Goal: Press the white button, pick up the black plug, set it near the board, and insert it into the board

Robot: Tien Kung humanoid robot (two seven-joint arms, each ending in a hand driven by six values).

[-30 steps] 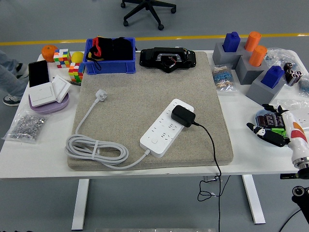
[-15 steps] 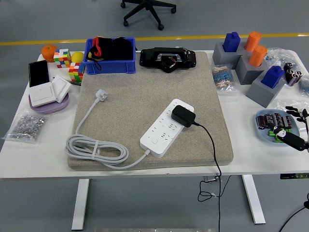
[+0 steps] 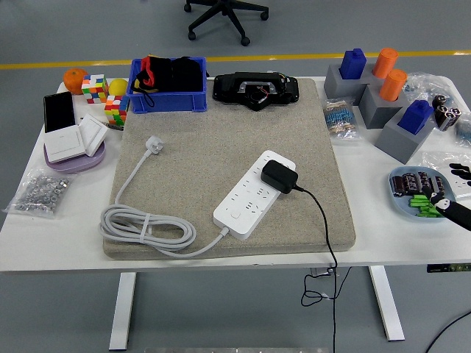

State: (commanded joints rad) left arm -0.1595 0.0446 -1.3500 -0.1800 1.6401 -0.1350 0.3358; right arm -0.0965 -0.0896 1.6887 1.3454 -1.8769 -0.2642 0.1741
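A white power strip (image 3: 249,196) lies diagonally on the grey mat (image 3: 221,136), with its white button (image 3: 235,215) near the lower left end. The black plug (image 3: 280,176) sits in a socket at the strip's upper right end. Its black cable (image 3: 324,224) runs over the table's near edge. The strip's own white cord (image 3: 143,224) is coiled at the mat's left. Only the spread fingers of my right hand (image 3: 458,193) show at the right edge, over a blue plate (image 3: 401,204), far from the plug and holding nothing. No left arm is visible.
A blue bin (image 3: 168,87) and a black device (image 3: 255,90) stand at the mat's far edge. Colour cubes (image 3: 94,88), a phone (image 3: 59,110), wall switches (image 3: 73,140) and a bag of nuts (image 3: 40,195) lie at the left. Grey blocks (image 3: 383,95) stand at the far right.
My right hand has drawn back to the right, from over the blue plate to almost out of the picture. The plug and strip have not moved.
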